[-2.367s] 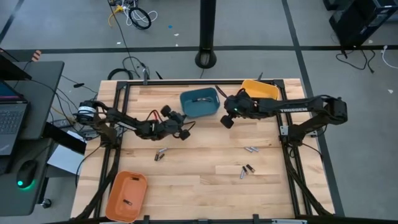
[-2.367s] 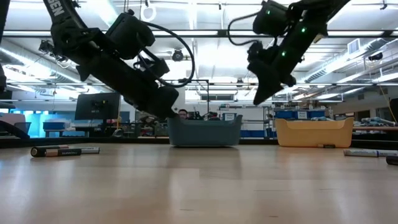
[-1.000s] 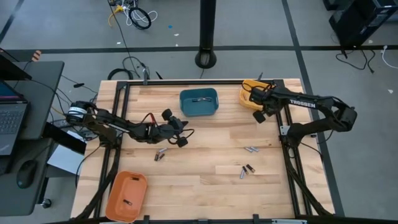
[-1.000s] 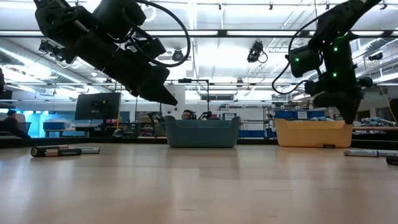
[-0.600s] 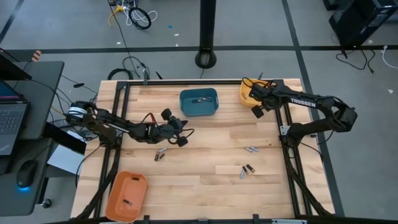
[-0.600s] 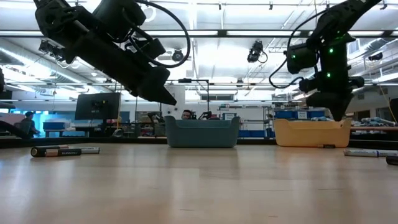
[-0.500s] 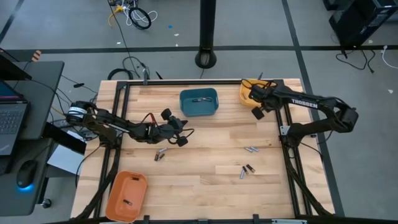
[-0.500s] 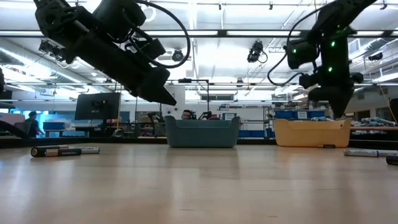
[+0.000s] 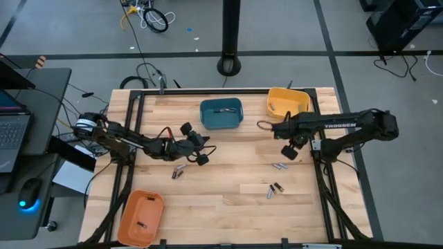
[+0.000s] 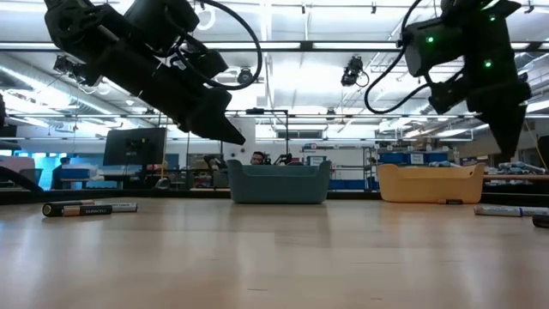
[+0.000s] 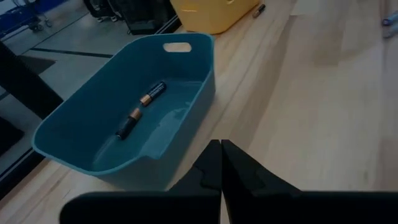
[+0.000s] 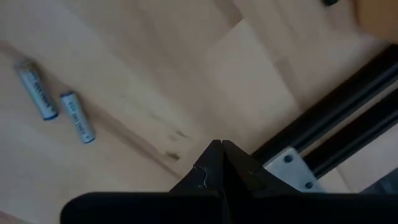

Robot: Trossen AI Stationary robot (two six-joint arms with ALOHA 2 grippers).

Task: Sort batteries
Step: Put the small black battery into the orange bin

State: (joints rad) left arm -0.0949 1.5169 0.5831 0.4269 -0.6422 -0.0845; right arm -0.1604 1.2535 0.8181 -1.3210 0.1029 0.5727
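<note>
right hand [image 9: 291, 151] clenched empty above two batteries [image 12: 57, 107]; left hand [image 9: 201, 156] clenched near teal bin [image 9: 222, 115]

In the high view the batteries [image 9: 277, 187] are showing only as tiny slivers whose sizes cannot be told, while in the low view the yellow bin's [image 10: 432, 182] wall is hiding whatever lies inside it.

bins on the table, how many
3. The teal bin sits at the far middle, the yellow bin at the far right corner, and the orange bin at the near left corner.
</note>
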